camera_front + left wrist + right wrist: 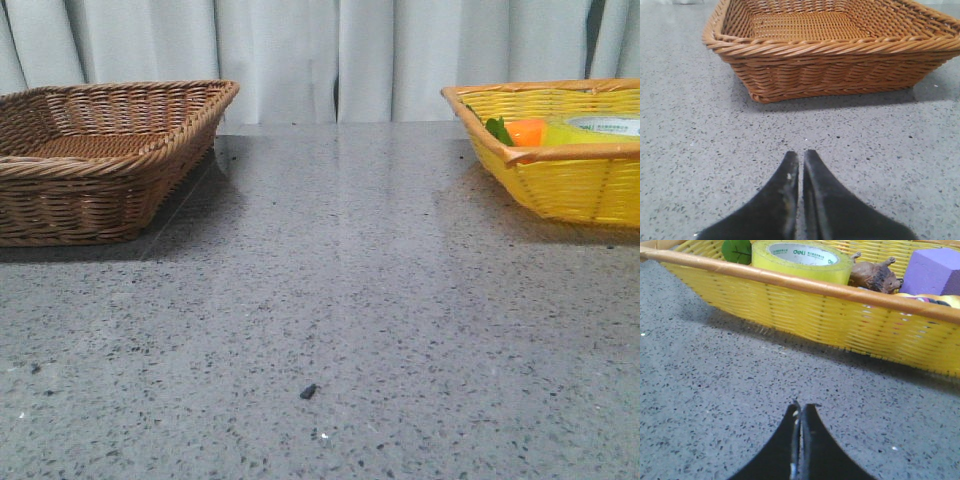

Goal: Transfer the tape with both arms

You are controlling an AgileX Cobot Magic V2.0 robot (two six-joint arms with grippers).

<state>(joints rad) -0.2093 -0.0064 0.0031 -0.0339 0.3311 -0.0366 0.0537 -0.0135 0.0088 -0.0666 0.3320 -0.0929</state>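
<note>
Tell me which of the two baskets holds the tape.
The yellow basket on the right side of the table holds the tape, beside other small items. The brown wicker basket on the left shows only bare weave inside.

The left gripper (801, 157) shows two black fingers with a matte, slightly scuffed surface. Each is broad at the base and curves in to a narrow tip, and a few pale specks mark one finger (785, 190). The right gripper (801, 409) has the same black, curved, tapering fingers, with a pale fleck near one tip and a faint bluish glint low in the seam.
</note>
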